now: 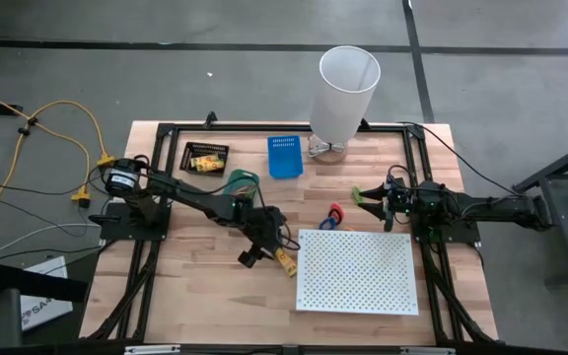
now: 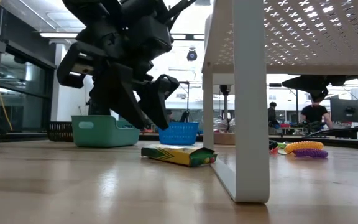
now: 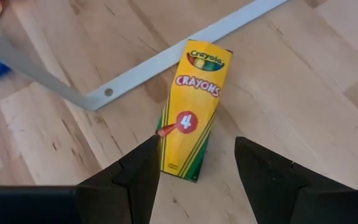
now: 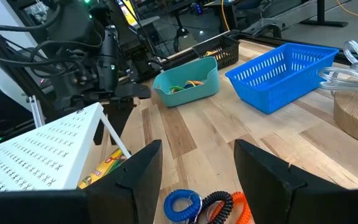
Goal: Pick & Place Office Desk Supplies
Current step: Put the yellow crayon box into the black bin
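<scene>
While the left gripper hangs just above the wooden table with its fingers spread and nothing between them, a crayon pack lies flat on the wood directly ahead of it. Seen from the left wrist camera, the pack's long axis runs almost straight away from the gripper with a slight slant, its near short end reaching in between the two fingertips and its printed end pointing toward the white perforated board. From above, the pack lies obliquely beside the middle of the board's left edge. At table height the pack lies flat beside the board's white leg, with the gripper poised over its far end. The right gripper waits at the table's right side, its fingers likewise released and empty, near coiled loops of blue, black and orange. Farther back stand a teal tray, a blue basket, a black tray and a tall white bin.
</scene>
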`<state>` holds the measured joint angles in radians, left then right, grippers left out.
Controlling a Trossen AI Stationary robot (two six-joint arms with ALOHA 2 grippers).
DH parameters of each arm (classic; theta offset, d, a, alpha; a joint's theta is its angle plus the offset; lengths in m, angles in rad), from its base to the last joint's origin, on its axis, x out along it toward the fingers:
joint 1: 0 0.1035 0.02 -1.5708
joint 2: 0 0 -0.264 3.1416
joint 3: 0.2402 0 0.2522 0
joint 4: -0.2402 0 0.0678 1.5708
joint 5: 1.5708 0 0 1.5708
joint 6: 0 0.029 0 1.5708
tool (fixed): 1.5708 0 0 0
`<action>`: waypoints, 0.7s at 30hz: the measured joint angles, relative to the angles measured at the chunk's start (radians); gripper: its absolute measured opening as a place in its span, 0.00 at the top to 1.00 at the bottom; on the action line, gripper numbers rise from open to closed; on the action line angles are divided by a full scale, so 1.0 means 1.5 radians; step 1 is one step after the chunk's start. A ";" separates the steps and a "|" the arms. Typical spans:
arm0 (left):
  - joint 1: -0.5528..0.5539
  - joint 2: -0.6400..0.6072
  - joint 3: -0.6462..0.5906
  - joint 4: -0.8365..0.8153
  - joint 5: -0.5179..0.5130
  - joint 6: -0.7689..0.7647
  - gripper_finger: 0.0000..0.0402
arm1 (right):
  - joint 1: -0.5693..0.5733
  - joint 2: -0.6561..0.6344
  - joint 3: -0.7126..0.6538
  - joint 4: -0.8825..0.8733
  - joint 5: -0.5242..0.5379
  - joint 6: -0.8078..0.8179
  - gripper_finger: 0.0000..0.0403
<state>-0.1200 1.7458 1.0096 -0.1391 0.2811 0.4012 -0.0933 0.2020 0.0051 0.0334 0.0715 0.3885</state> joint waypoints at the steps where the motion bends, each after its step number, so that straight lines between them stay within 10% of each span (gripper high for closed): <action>1: 0.000 0.000 0.000 0.002 0.001 0.004 0.51 | 0.000 0.000 0.000 0.000 0.000 0.000 0.53; 21: 0.002 0.003 0.000 0.004 0.025 0.021 0.32 | 0.000 0.000 0.000 0.000 0.000 0.000 0.53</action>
<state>-0.1173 1.7496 1.0096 -0.1331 0.3185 0.4322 -0.0937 0.2020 0.0055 0.0334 0.0715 0.3885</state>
